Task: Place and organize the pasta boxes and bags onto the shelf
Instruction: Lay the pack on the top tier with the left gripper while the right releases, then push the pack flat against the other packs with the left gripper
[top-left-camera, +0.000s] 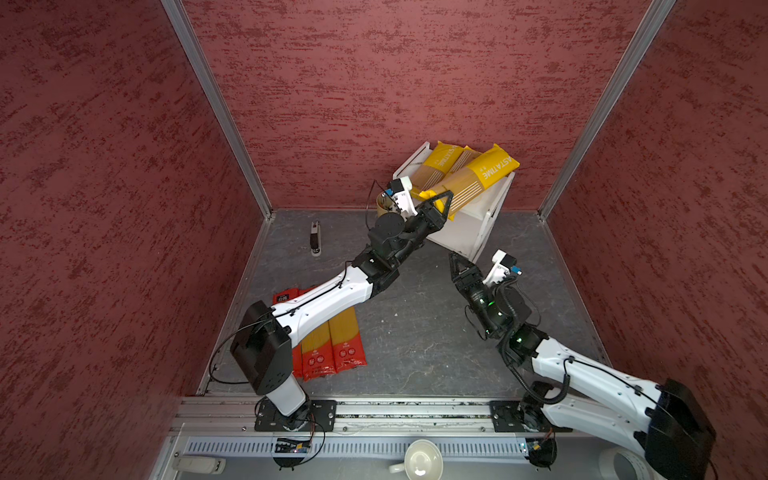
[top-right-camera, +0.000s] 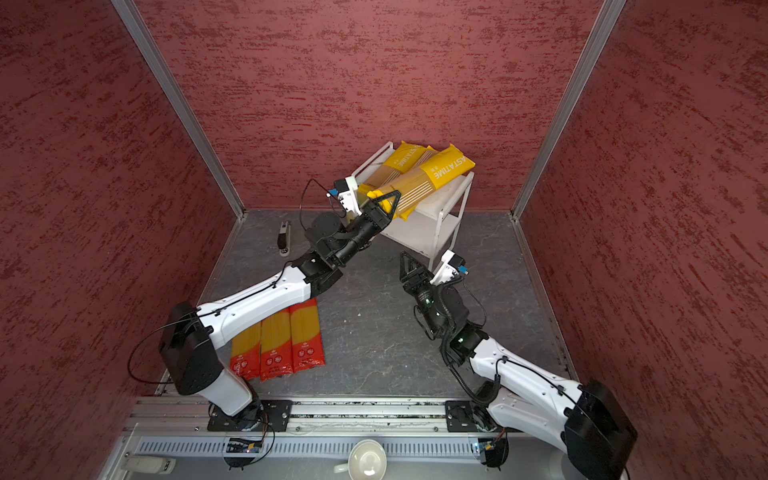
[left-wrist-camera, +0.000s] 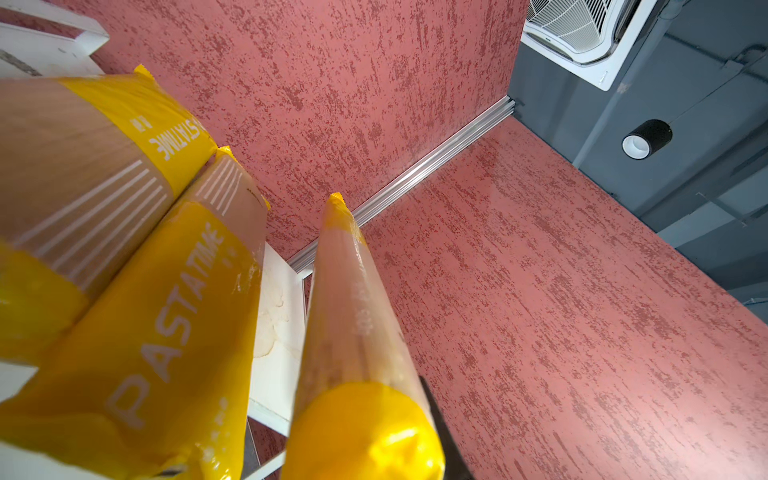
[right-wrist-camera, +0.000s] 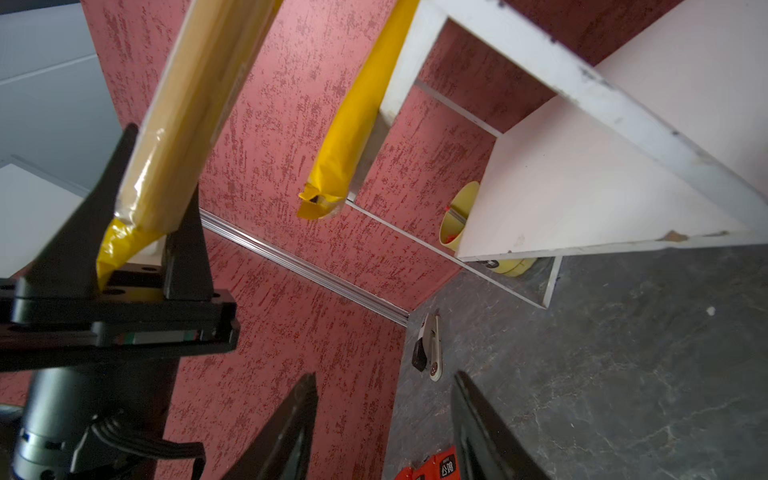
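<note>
Site: robot test cell, lab.
Red textured panels (top-left-camera: 374, 83) on aluminium posts (top-left-camera: 217, 108) enclose grey tabletop (top-left-camera: 415, 345); two arms (top-left-camera: 324, 303) bolted to a rail (top-left-camera: 395, 409); ceiling vent (left-wrist-camera: 582, 29) overhead.

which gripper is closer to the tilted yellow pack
Left. The left gripper is shut on the pack at its near end; the right gripper hangs open, lower, in front of the shelf.

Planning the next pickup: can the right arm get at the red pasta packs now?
Probably yes: the right gripper is empty and open, and the left arm covers only the far ends of the red packs.
</note>
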